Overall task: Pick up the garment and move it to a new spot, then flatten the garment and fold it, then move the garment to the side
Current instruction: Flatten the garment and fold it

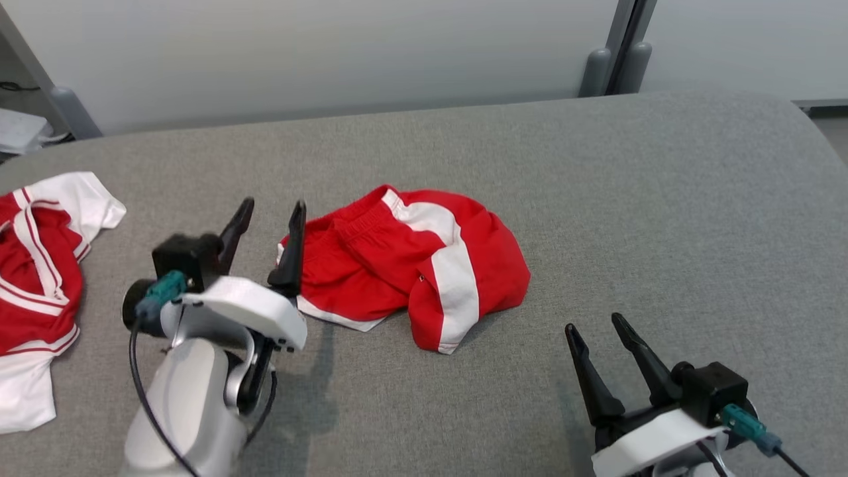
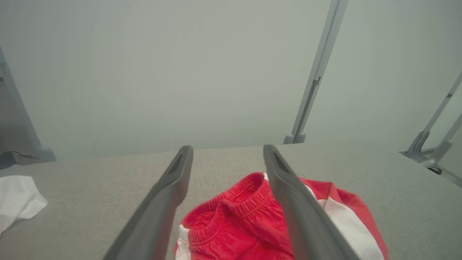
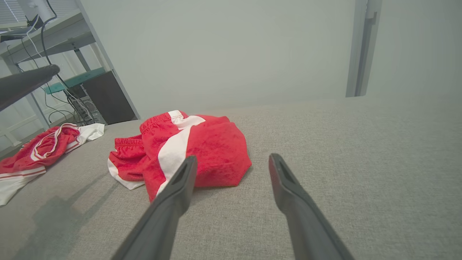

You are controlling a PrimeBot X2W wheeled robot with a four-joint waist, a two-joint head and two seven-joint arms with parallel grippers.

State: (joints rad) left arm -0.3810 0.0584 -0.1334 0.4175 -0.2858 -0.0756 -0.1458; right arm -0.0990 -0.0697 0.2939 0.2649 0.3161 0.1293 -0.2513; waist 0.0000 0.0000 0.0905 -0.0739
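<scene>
The garment (image 1: 411, 265) is a pair of red shorts with white side stripes, crumpled in a heap on the grey padded table (image 1: 596, 199). My left gripper (image 1: 271, 209) hangs open at the heap's left edge, its right finger over the waistband side. In the left wrist view the garment (image 2: 234, 231) lies between and below the open fingers (image 2: 288, 202), with nothing gripped. My right gripper (image 1: 593, 324) stands open near the front right, apart from the cloth. From the right wrist the garment (image 3: 202, 148) lies ahead and left of the right gripper (image 3: 231, 160).
A second red and white garment (image 1: 40, 278) lies crumpled at the table's left edge, and shows too in the right wrist view (image 3: 47, 148). A pale wall and grey posts (image 1: 616, 59) stand behind the table. A desk with cables (image 3: 54, 43) stands beyond the left side.
</scene>
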